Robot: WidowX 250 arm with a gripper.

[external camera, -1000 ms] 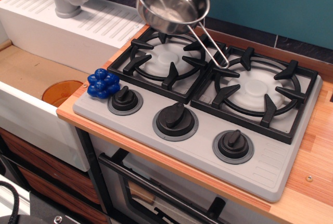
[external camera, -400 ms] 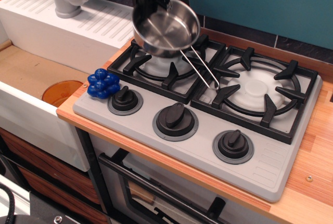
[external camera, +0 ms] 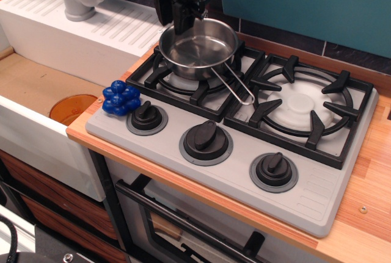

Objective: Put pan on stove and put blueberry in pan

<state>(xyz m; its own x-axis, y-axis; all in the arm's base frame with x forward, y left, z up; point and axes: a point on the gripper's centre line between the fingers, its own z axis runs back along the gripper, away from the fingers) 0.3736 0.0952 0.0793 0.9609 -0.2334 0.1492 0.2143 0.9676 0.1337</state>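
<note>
The pan [external camera: 197,48] sits on the stove [external camera: 317,205] now, on the left black grate [external camera: 160,80], or v. close to sitting; it looks flat, not tipped. Its thin wire handle [external camera: 235,87] sticks out toward the right grate and the tip lies near the gap btw the two grates. So step 1 looks about done.

The gripper [external camera: 181,24] is at the back rim of the pan, away from the knobs. It's dark and partly cut off at the top, so I can't tell if it pinches the rim or is spread apart. It prob. has to let go and lift off.

Step 2 is not begun. The blueberry [external camera: 121,98] is not in the pan. It lies on the grey top [external camera: 372,214] at the left edge of the stove, just beside the left knob [external camera: 147,116], well apart from the pan. The pan is empty inside.

What's diff vs. the older pics: a sec ago the pan hung high over the left grate, tipped, w/ its handle pointing down. A bit later it was lower but tipped. Now it's down & level on the grate. The gripper came down w/ it. The blueberry hasn't moved at all, same spot by the knob.

Left to do: free the pan, go get the blueberry, drop it in.
</note>
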